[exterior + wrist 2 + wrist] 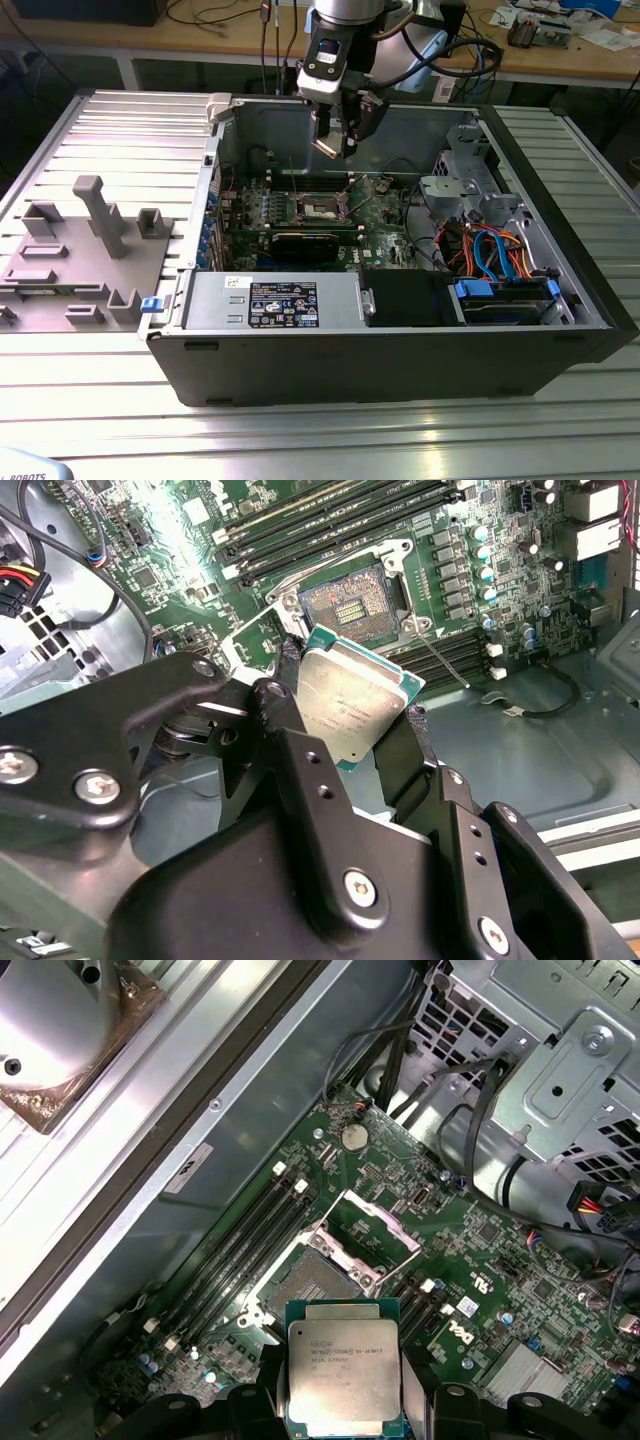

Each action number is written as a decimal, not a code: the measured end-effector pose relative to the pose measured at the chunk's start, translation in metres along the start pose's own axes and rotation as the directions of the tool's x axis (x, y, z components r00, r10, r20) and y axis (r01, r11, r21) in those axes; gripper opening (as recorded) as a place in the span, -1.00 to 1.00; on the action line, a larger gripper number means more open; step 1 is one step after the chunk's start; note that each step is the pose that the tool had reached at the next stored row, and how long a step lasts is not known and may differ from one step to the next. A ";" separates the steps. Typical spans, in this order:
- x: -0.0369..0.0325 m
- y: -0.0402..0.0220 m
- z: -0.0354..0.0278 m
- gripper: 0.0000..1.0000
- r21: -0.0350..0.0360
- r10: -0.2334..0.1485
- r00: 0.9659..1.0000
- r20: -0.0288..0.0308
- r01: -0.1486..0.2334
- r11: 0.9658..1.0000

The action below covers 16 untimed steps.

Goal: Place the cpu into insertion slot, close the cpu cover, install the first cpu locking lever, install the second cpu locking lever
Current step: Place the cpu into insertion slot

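I see the gripper [350, 712] pinching the cpu [354, 688] by two opposite edges, silver top toward the wrist cameras. It hangs clear above the slot [305, 1282], no contact. That slot is bare, dark centre exposed; cover [378, 1226] stands tilted open just beside it. All inside the open case [350, 362] on the table [300, 432].
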<state>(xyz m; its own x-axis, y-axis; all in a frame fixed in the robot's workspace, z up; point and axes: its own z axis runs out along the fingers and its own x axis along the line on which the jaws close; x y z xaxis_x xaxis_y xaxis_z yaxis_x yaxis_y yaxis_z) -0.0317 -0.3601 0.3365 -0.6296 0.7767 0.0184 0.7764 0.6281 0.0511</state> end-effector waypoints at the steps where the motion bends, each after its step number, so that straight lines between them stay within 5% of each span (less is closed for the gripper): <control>1: 0.0000 0.0000 0.0000 0.08 0.000 0.001 1.000 0.000 -0.001 1.000; 16: 0.0000 0.0000 0.0000 0.08 0.000 0.027 1.000 0.001 -0.027 1.000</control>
<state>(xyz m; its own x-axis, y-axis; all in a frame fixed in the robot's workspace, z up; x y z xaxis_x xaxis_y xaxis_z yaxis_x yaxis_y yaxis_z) -0.0317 -0.3601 0.3365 -0.6083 0.7935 0.0184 0.7932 0.6069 0.0510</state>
